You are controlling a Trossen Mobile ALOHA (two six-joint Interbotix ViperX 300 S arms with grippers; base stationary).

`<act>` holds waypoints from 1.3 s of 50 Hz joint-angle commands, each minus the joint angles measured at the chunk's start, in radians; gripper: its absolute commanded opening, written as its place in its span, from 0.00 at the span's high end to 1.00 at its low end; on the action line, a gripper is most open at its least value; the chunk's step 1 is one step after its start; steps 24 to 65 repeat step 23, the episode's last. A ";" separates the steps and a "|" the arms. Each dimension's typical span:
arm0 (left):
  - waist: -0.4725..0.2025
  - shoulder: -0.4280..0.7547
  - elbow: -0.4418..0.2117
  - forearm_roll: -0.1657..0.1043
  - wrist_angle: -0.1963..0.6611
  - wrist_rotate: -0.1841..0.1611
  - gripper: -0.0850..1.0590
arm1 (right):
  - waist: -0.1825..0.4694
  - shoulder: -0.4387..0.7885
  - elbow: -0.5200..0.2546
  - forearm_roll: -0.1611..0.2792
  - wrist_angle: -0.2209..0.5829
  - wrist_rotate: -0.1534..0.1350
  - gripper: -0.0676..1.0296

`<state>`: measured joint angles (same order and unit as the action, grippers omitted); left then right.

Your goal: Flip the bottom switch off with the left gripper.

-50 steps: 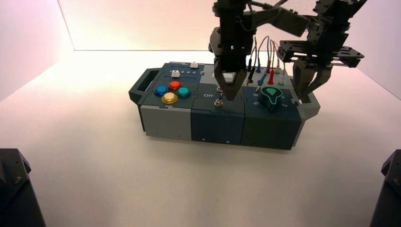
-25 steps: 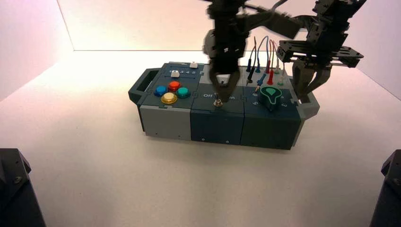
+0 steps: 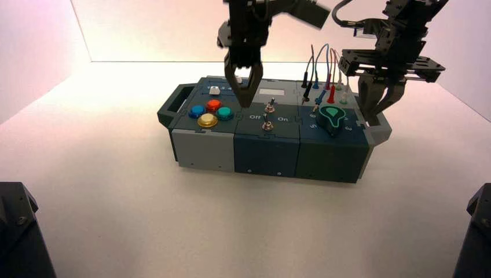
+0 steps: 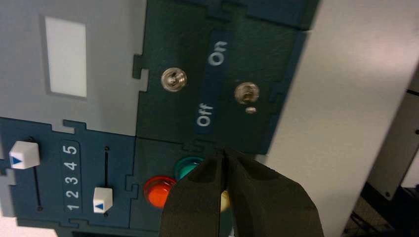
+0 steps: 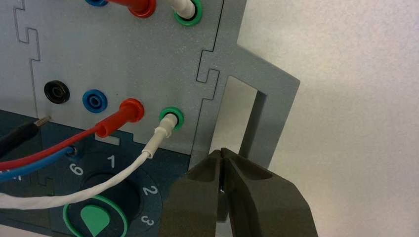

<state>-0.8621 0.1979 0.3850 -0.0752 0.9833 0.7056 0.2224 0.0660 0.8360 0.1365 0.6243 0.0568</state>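
Shifted left: left jaws (image 4: pixel 223 153), shut.

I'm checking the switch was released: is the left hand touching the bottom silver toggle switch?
Apart: the left wrist view shows dark green panel between the left hand and the bottom silver toggle switch.

Sliders (image 3: pixel 215 91) behind buttons (image 3: pixel 213 105), switches (image 3: pixel 267 125) between buttons and knob (image 3: pixel 332 119)

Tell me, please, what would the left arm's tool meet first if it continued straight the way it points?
Probably the box's top: the left arm's tool points down at the dark switch panel's edge, near the teal button. Depth is unclear, so the button might come first.
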 commanded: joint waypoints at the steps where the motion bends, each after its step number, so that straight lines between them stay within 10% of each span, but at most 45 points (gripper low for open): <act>1: -0.003 -0.104 -0.008 -0.003 0.035 -0.012 0.95 | 0.009 0.114 0.014 -0.009 -0.049 -0.020 0.96; 20: -0.002 -0.176 0.040 -0.003 0.107 -0.104 0.95 | 0.037 0.118 -0.003 -0.006 -0.044 -0.018 0.96; 65: -0.002 -0.175 0.043 -0.002 0.106 -0.103 0.95 | 0.037 0.118 -0.006 -0.005 -0.044 -0.018 0.96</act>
